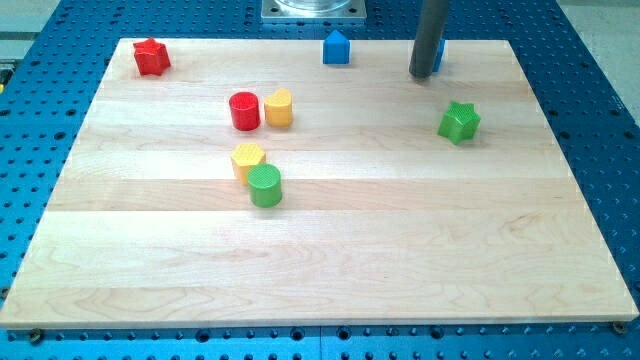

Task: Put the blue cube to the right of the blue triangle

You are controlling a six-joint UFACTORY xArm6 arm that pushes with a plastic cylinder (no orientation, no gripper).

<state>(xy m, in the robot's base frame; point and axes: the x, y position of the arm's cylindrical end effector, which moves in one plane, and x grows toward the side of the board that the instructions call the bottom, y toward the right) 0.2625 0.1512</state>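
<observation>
My tip (421, 73) is being held touching the blue cube (439, 57), mostly hidden behind it at the worktop (330, 270) top edge, right of the blue triangle (336, 48). No jaws are being carried.

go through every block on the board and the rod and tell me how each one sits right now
red star: flat, top left corner.
blue triangle: upright, top edge.
blue cube: mostly hidden behind my tip.
red cylinder: upright, close beside yellow heart.
yellow hexagon: touching green cylinder.
green star: alone, right side.
</observation>
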